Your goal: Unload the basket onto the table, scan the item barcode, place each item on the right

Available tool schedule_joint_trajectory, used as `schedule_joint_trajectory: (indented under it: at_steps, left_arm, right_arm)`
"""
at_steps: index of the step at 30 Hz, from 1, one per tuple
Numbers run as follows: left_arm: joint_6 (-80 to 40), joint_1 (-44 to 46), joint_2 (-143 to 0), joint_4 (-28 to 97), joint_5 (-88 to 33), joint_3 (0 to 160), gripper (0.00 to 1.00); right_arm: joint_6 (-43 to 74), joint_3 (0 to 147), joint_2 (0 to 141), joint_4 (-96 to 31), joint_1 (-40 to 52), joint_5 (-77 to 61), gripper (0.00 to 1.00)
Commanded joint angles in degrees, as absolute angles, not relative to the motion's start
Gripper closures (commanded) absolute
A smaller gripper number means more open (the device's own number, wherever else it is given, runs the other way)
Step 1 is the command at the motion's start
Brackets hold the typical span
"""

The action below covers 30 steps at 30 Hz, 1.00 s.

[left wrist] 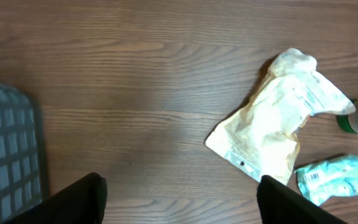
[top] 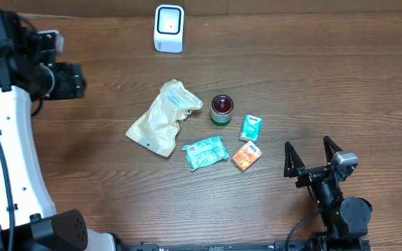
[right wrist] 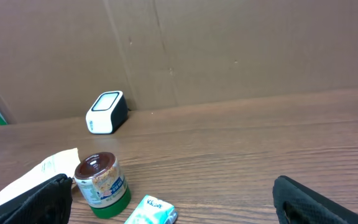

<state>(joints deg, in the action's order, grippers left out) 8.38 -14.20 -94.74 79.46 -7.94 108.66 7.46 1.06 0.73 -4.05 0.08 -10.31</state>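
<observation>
Table (top: pixel 292 77): brown wood grain, five items clustered at frame centre.

Left gripper (left wrist: pixel 179 194): upper left of the overhead frame, fingers spread wide, nothing between them. Right gripper (top: pixel 308 152): lower right, jaws fully apart, empty.

Pouch (top: pixel 162 118): centre-left of the cluster, cream, crumpled, lying flat. Judged light and soft, so it will sag. Best taken at the folded top edge or a corner. It has a white printed panel, text illegible.

Scanner (top: pixel 169 28): white, top centre, well apart from the items.

Packet (top: pixel 205 153): teal, just below and right of the pouch. Judged a crinkly, slippery film, so pinch an end seam. The left wrist view shows a white patch with dark bars, probably the barcode, facing up.

Jar (top: pixel 222 109): upside down, brown base up, green lid underneath. Rigid, so grip across the body. Label unreadable.

Tissue pack (top: pixel 250 128): lettering begins "Kle", the rest unclear. Soft, squeezable.

Orange pack (top: pixel 246 155): print too small to read.

Which item is to be scanned: cannot tell. The pouch lies nearest the left gripper.
</observation>
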Motion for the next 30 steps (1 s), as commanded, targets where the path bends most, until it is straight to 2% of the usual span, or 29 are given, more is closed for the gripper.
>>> schedule_joint_trajectory:
  at_steps: [1,2,15,19,25,30]
  left_arm:
    - [10.74,-14.26,-95.24,79.85,-6.57,108.05,0.15]
    - [10.72,-14.39,-95.24,79.85,-6.61,108.05,0.00]
    - [10.72,-14.59,-95.24,79.24,-6.63,108.05,0.00]
    - [10.72,-14.59,-95.24,79.22,-6.66,108.05,0.00]
    - [10.72,-14.59,-95.24,79.24,-6.66,108.05,0.00]
    - [10.72,-14.59,-95.24,79.22,-6.63,108.05,0.00]
  right_arm:
    - [7.44,0.47,0.38,-3.75,-0.08,-10.59,0.00]
    - [7.44,0.47,0.38,-3.75,-0.08,-10.59,0.00]
    - [7.22,0.47,0.38,-3.29,-0.08,-6.17,0.00]
    - [7.27,0.99,0.38,-1.83,-0.08,-8.49,0.00]
    - [7.44,9.50,2.15,-9.96,-0.08,-9.56,0.00]
    - [7.01,22.68,10.28,-18.31,-0.08,-10.44,0.00]
